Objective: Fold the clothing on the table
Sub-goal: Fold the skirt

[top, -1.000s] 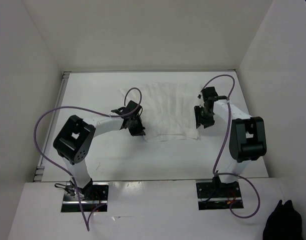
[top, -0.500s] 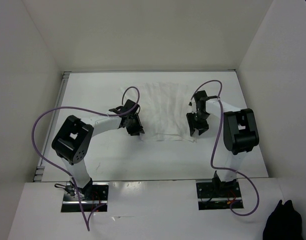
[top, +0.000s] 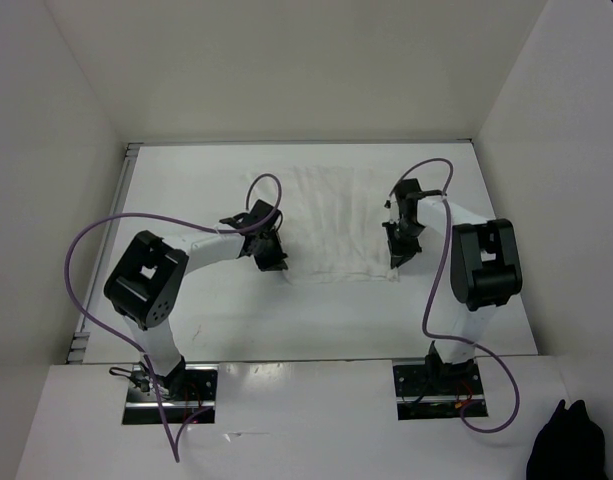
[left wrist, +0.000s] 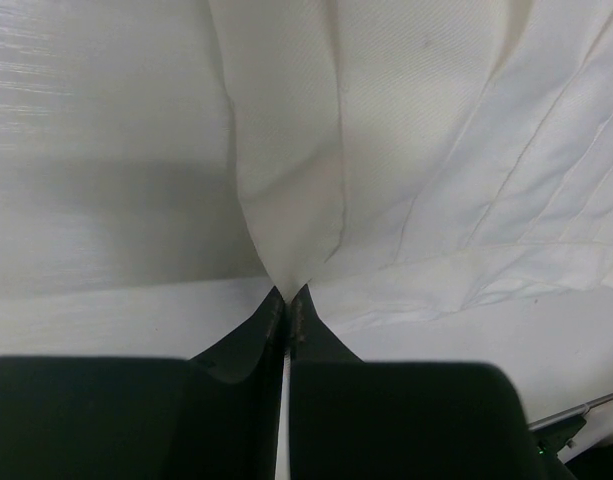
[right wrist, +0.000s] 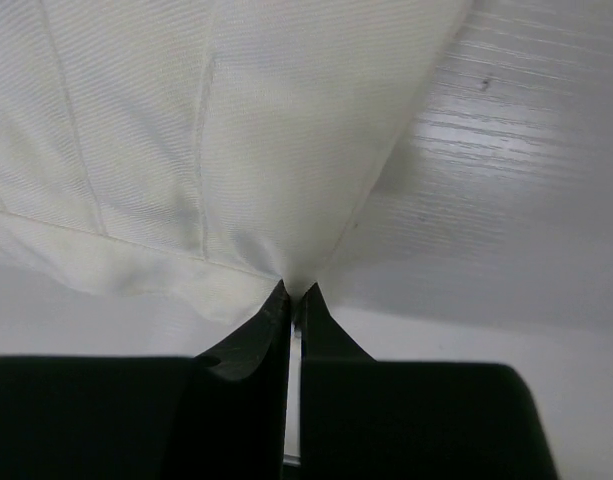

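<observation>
The white clothing lies spread in the middle of the table, its near edge pulled up at both corners. My left gripper is shut on the near left corner. In the left wrist view the black fingertips pinch a point of clothing that rises in folds from the table. My right gripper is shut on the near right corner. In the right wrist view the gripper holds a gathered peak of the clothing over the table.
White upright walls close in the table on the left, back and right. Purple cables loop off both arms. A black object lies off the table at the near right, beside the arm bases.
My right gripper has shifted in onto the near right corner and shut on it. My left gripper has regripped the near left corner. The near edge now rises at both ends.
</observation>
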Tool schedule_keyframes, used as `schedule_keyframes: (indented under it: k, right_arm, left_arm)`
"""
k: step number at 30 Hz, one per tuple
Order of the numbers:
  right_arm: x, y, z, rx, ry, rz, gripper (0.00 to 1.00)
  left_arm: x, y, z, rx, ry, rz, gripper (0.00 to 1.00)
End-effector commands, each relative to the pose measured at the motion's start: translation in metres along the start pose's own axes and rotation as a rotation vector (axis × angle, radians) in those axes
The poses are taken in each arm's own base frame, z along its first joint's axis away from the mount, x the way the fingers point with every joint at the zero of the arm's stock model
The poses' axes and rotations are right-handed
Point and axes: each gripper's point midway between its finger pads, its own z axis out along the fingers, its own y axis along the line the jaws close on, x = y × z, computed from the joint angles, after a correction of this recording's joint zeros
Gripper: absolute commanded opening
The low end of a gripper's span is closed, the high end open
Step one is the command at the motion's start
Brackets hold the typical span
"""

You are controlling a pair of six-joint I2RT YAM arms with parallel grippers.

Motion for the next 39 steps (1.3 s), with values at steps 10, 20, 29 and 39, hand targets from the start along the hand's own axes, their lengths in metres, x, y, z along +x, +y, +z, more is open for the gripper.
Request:
schedule_keyframes:
  k: [10,20,29,39]
  right_arm:
    - [-0.026,0.018,-0.075,-0.190,-0.227,-0.090,0.00]
    - [-0.064,0.070,-0.115,-0.488,-0.319,-0.150,0.00]
    - [-0.181,0.101,-0.261,-0.601,-0.806,-0.332,0.00]
    - [-0.105,0.103,-0.252,-0.537,-0.879,-0.545,0.00]
  left_arm:
    - [0.002,0.021,-0.058,-0.071,-0.062,0.050,0.00]
    - [-0.077,-0.002,-0.145,0.119,-0.305,0.156,0.00]
    - [-0.223,-0.082,-0.195,0.320,-0.472,0.263,0.00]
    - [-0.172,-0.070,-0.283,0.345,-0.798,0.336,0.00]
